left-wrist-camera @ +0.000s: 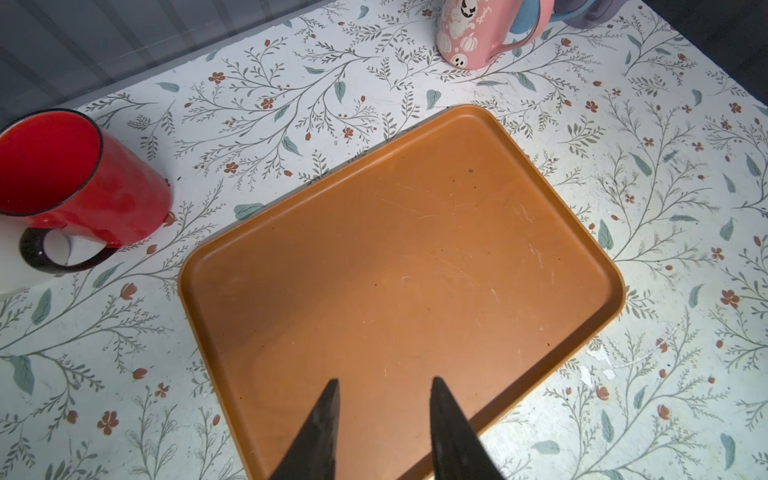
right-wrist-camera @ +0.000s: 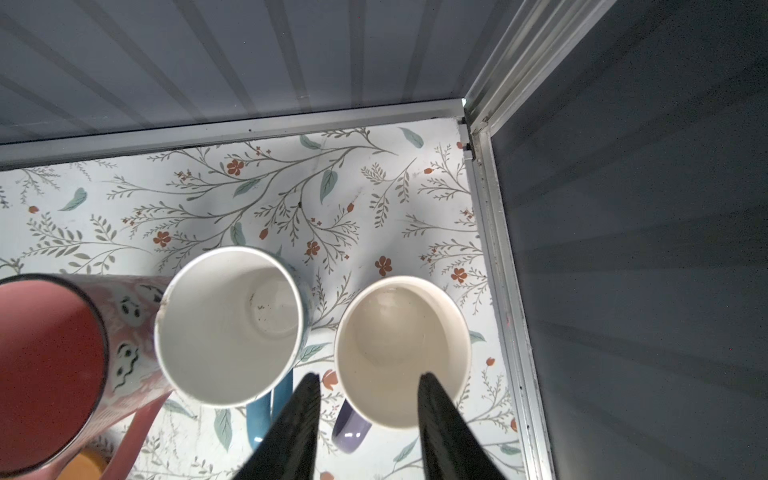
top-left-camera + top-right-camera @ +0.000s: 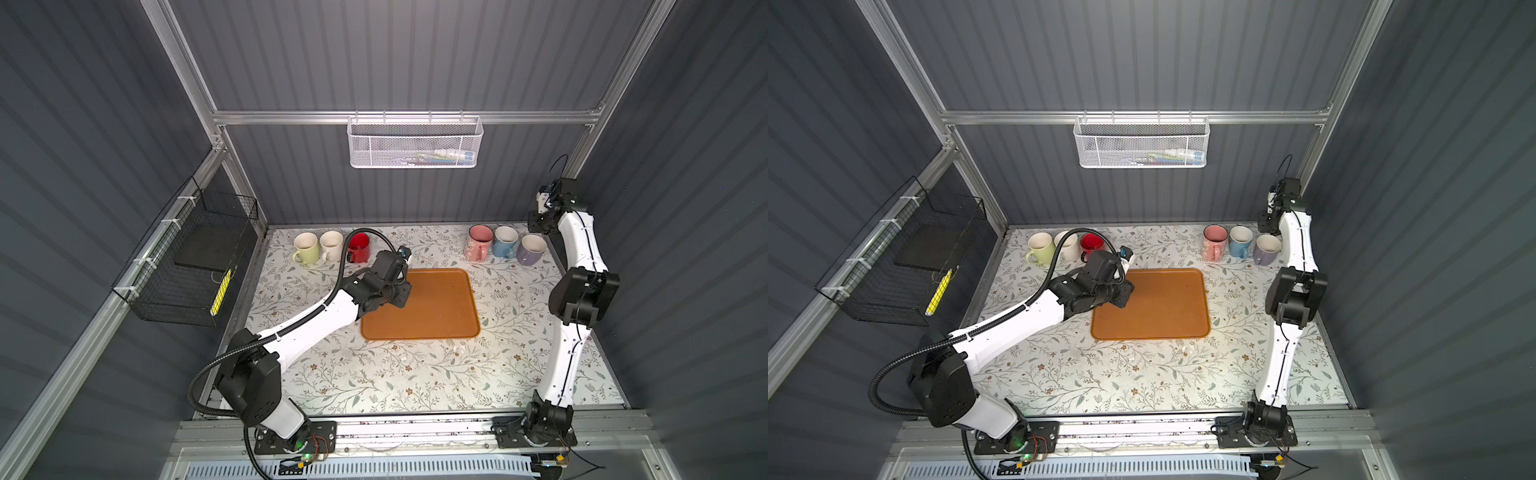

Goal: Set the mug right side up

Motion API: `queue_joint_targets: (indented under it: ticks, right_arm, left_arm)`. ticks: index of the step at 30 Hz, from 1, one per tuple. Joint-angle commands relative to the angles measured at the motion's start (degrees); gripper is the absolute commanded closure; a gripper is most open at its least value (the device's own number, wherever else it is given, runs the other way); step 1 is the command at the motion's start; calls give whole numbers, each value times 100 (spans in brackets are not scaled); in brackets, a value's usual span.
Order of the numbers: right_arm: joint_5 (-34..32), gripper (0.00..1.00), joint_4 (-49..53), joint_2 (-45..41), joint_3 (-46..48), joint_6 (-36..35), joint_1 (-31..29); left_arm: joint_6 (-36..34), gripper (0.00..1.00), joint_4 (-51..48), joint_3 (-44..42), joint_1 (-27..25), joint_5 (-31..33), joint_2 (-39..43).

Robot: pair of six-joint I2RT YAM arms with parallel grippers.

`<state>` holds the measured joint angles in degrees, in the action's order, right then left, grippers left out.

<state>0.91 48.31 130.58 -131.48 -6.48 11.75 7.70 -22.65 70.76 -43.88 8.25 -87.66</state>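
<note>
Jaws stand apart and empty on both arms, we find: the left gripper above the orange tray, the right gripper above the upright purple mug.

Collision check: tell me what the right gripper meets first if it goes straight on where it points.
Probably the purple mug: the right gripper points down at its open mouth, jaws apart, seemingly above the rim by the handle. How far above is unclear.
</note>
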Motion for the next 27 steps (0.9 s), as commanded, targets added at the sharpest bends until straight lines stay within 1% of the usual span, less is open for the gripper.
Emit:
queue_joint_targets:
  ticks: [1,8,12,15,18,21,22,23,24,27]
  right_arm:
    - [-151,58,-567,-595,768,119,-106]
    - [-120,54,-1806,-2285,2944,313,-278]
    - [-249,52,-2253,-3121,3920,261,-533]
    - [-216,49,-2563,-3757,4605,438,-699]
    - [-250,43,-2864,-4464,5332,610,-953]
    - [-348,37,-3243,-5142,6096,727,-1239]
    - [-367,34,-3302,-5353,6322,782,-1352]
    - [-398,28,-3386,-5551,6557,842,-1463]
    - [-436,23,-3489,-5711,6775,915,-1556]
    - [-487,16,-3993,-6262,7589,1056,-1757]
  left_arm:
    - [56,63,147,-215,20,291,374]
    - [127,62,297,-584,28,783,903]
    - [96,62,454,-794,111,925,1183]
    - [67,62,501,-895,193,1076,1334]
    - [79,62,774,-1175,336,1237,1574]
    - [173,62,1147,-1575,614,1211,1855]
    - [207,62,1281,-1735,729,1246,1968]
    - [254,61,1433,-1911,850,1339,2079]
    - [330,61,1563,-2063,974,1440,2161]
    - [495,59,2162,-2596,1483,1652,2217]
